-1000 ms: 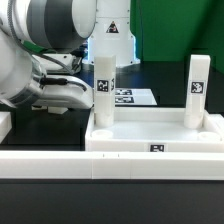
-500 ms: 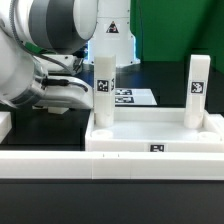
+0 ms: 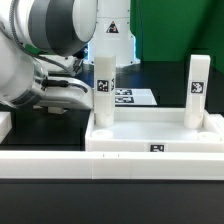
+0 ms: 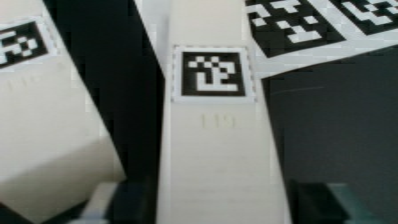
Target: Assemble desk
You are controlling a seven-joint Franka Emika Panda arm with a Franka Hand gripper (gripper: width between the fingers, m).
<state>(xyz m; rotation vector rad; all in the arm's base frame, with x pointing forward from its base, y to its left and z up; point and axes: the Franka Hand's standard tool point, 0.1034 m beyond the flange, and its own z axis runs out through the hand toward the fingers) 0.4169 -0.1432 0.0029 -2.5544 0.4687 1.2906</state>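
On the black table [image 3: 40,205], the white tabletop [image 3: 150,135] lies with its shallow hollow facing up, right behind a long white rail [image 3: 60,165]. Two legs stand in it, both upright. There's one leg [image 3: 102,85] at the end on the exterior view's left and a second leg [image 3: 196,90] at the end on the exterior view's right, well apart. The arm [image 3: 40,60] comes in from the exterior view's left, level with that first leg and reaching right up to it. From the wrist, the tagged leg fills the middle and the gripper [image 4: 214,208] straddles it, with dark fingers [image 4: 86,208] close in on either side. Pinching it, or only flanking it? I cannot tell; the contact is too blurred. Behind the tabletop, the marker board [image 3: 132,97] lies flat.
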